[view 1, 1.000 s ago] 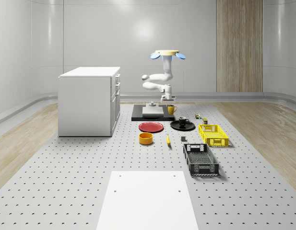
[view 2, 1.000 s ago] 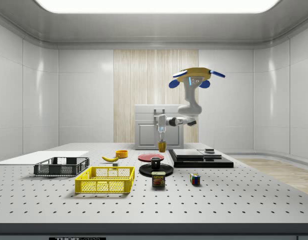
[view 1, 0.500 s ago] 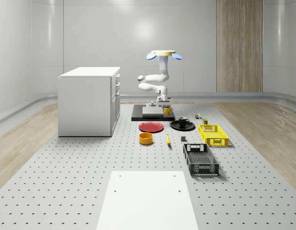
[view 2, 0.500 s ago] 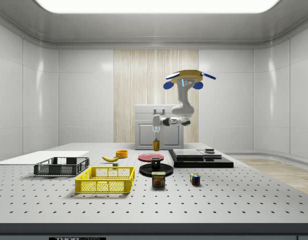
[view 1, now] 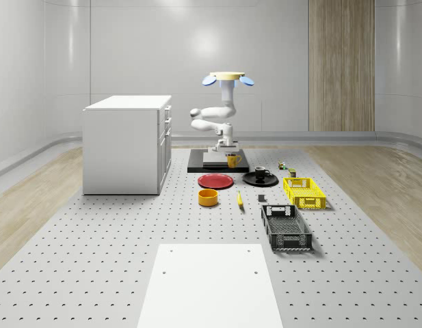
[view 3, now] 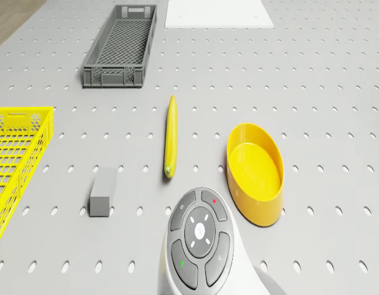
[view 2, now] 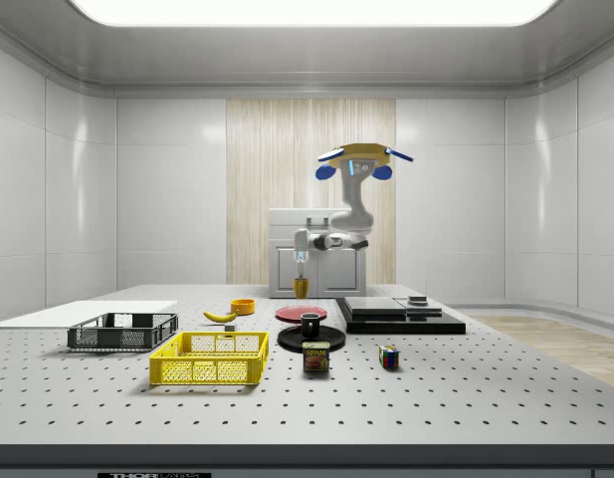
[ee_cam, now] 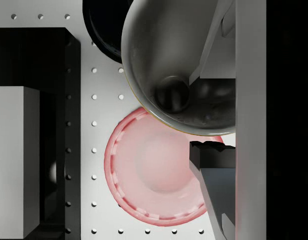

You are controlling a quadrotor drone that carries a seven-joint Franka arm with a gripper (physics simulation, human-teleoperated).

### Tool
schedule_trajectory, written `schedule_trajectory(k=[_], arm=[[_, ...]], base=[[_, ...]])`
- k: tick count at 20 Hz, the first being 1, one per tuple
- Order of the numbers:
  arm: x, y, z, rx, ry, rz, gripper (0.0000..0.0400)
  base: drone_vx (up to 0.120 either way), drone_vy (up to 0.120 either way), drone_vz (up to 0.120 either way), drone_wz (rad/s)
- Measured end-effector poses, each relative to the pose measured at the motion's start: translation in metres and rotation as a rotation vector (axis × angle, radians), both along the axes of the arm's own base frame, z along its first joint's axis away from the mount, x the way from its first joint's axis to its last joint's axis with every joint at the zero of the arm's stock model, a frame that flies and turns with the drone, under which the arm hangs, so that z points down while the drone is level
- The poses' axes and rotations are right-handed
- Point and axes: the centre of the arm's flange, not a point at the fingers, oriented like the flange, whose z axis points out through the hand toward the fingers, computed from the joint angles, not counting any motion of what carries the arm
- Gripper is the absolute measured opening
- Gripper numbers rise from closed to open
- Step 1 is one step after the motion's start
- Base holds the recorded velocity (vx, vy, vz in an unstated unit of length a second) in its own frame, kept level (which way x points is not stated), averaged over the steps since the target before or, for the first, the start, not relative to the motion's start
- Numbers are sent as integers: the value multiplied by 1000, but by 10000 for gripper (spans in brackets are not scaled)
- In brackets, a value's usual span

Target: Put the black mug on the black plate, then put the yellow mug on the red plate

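The black mug (view 1: 260, 171) already stands on the black plate (view 1: 260, 180), so step one appears complete. Step two is in hand: carrying the yellow mug (view 1: 232, 160) to the red plate (view 1: 216, 181).

The drone (view 1: 226, 78) hovers above the table (view 1: 94, 273), near the black slab (view 1: 195, 167). The gripper (view 1: 230, 155) is closed on the yellow mug's wall, one finger inside and one outside, holding it clear of the table. In the wrist view the mug (ee_cam: 178, 65) hangs over the upper edge of the red plate (ee_cam: 154, 170), not yet centred.

Next move, as judged: shift the mug over the plate's centre, descend until the base seats, then release.
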Motion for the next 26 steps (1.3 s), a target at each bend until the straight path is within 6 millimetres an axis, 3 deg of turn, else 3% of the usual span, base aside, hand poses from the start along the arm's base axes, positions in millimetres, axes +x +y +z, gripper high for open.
schedule_trajectory(k=[7,15,19,26], arm=[[0,0,0,0,0,0,110],[0,0,0,0,0,0,110],[0,7,0,0,0,0,110],[0,36,0,0,0,0,110]], base=[[0,-120,0,0],[0,-120,-55,0],[0,0,0,0],[0,0,0,0]])
